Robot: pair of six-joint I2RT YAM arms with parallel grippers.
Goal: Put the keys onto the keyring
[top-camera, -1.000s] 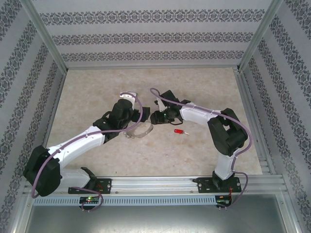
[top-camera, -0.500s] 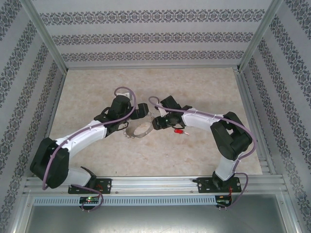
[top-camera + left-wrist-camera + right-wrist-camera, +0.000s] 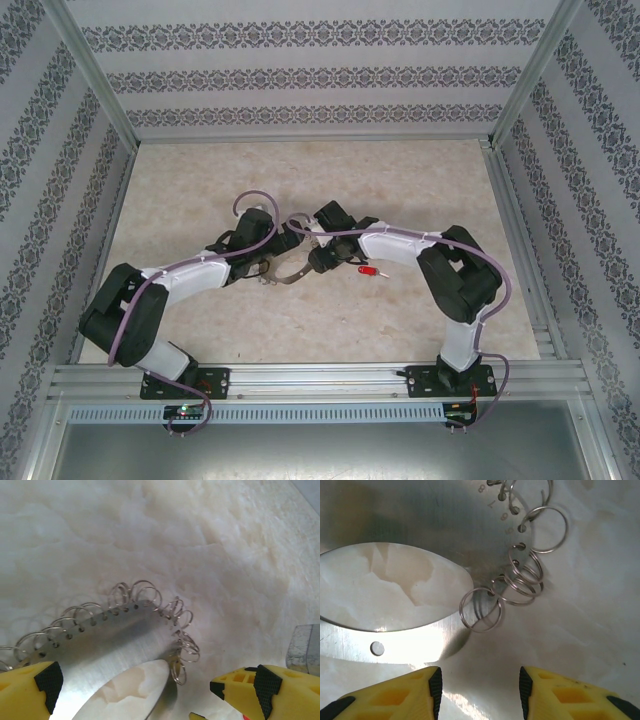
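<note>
Patterned grey-and-white wall panels [image 3: 320, 75] and an aluminium frame [image 3: 320, 378] are seen enclosing a pale, marbled beige worktop [image 3: 200, 180], over whose middle two white-and-black arms are bent towards each other. Between them, a large silver-grey metal keyring [image 3: 285, 270], a flat hoop fringed with small wire split rings, is laid flat on the worktop. The left gripper [image 3: 283, 243] is positioned above the keyring's far-left edge, the right gripper [image 3: 318, 258] at its right end.

From the left wrist, the left gripper [image 3: 132, 685] is shown spread wide, its yellow fingers [image 3: 27, 690] tipped with black pads. The keyring [image 3: 115, 640] lies below and between them, and its curved rim of split rings [image 3: 142, 592] is seen just ahead; nothing is pinched.

From the right wrist, the right gripper [image 3: 480, 690] is shown partly spread. Bare worktop is seen in the gap between its yellow fingers [image 3: 575, 695], with the pointed end of the keyring [image 3: 420, 515] just ahead. Whether a finger touches the metal cannot be told. A cluster of split rings [image 3: 520, 580] is fanned along that end.

A tiny key with a bright red plastic head [image 3: 369, 270] is seen on the worktop just right of the right gripper, apart from the keyring and held by neither gripper.
</note>
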